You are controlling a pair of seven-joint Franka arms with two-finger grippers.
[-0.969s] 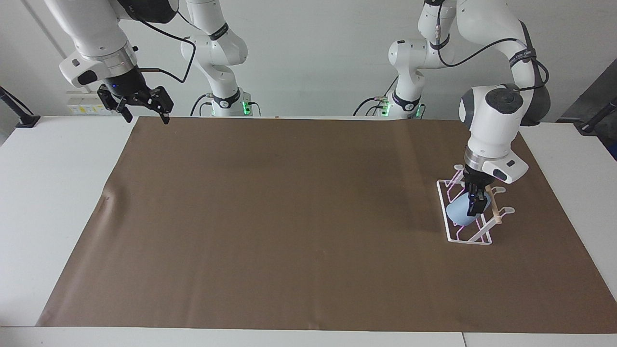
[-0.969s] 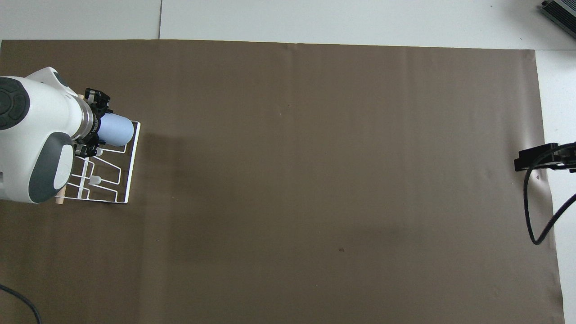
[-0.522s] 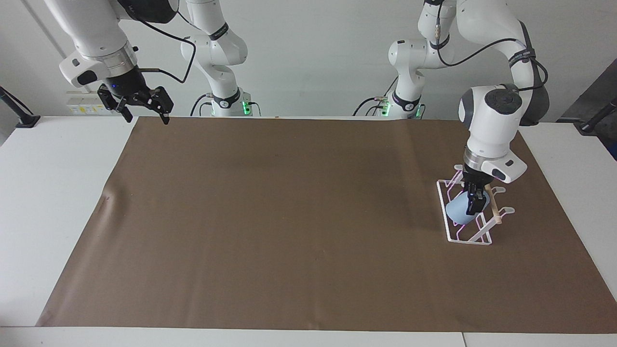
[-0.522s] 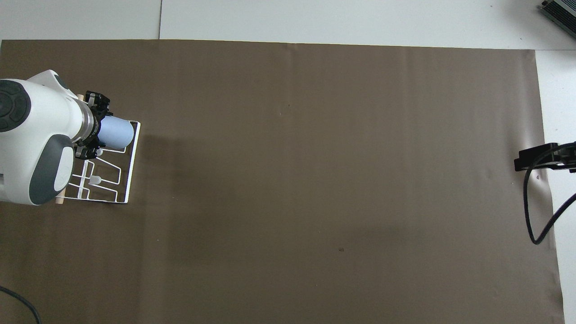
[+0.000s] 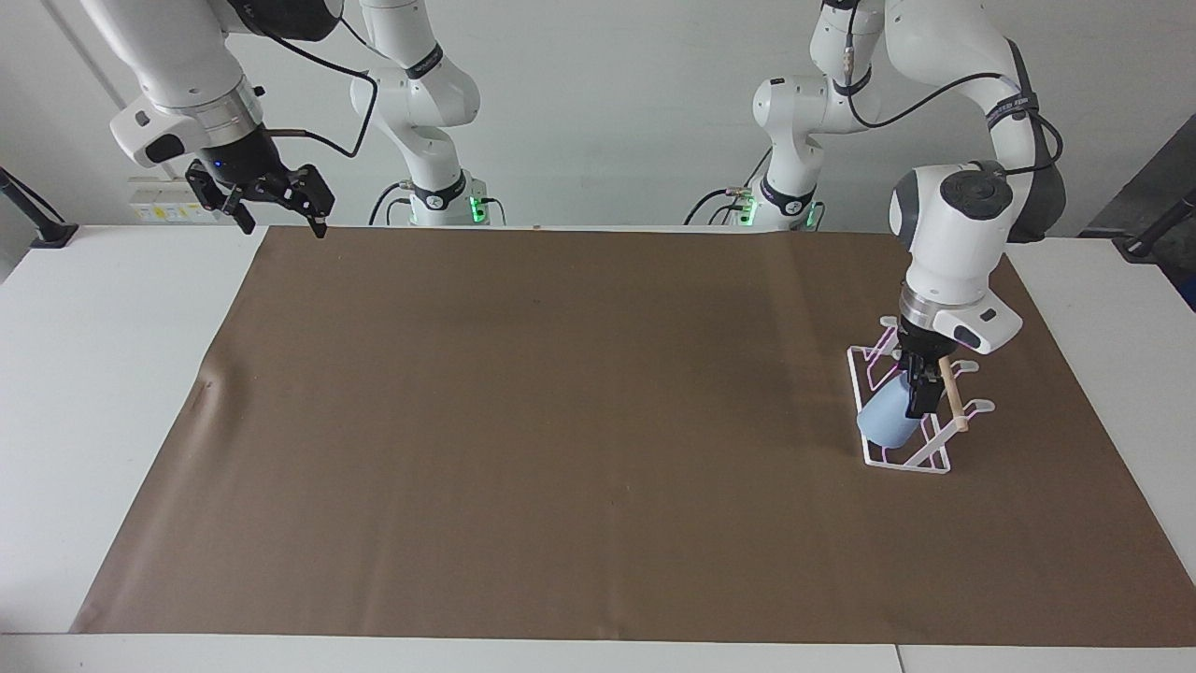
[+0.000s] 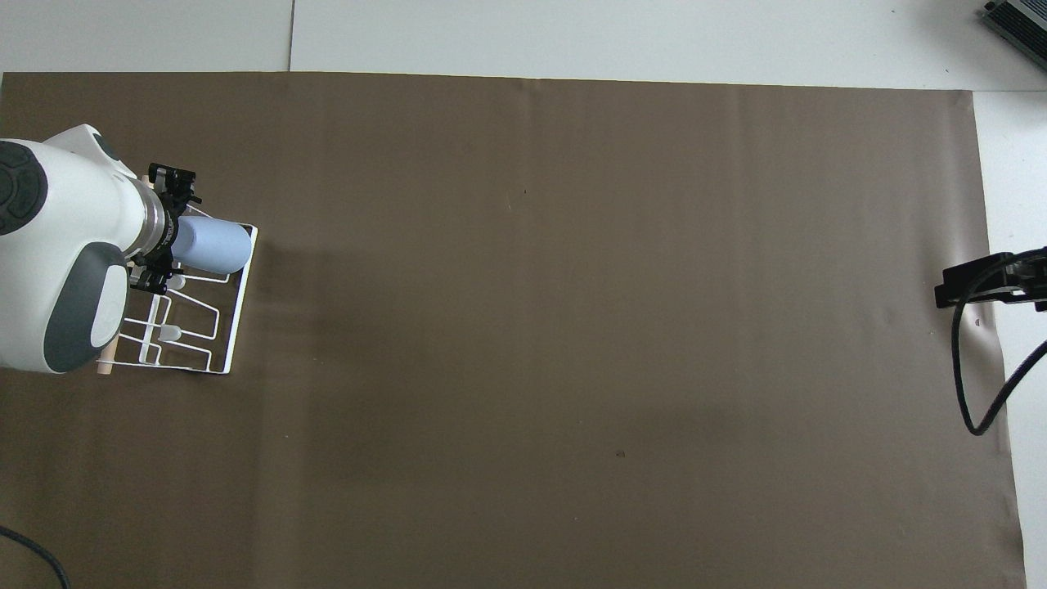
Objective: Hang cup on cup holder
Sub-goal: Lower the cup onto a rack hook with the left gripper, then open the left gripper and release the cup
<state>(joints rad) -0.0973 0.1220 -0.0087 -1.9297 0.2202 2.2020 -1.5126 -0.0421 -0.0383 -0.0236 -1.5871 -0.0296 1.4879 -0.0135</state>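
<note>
One second on, the cup sits lower on the cup holder at the facing view's right, tilted on a prong. The left tool, jaws now spread, is still beside it. At upper left, the waiting right tool stays wide above the bench.

Bright, even, diffuse light, soft faint shadows on the brown mat, a darker patch beside the cup holder, no glare, sharp focus in both views
</note>
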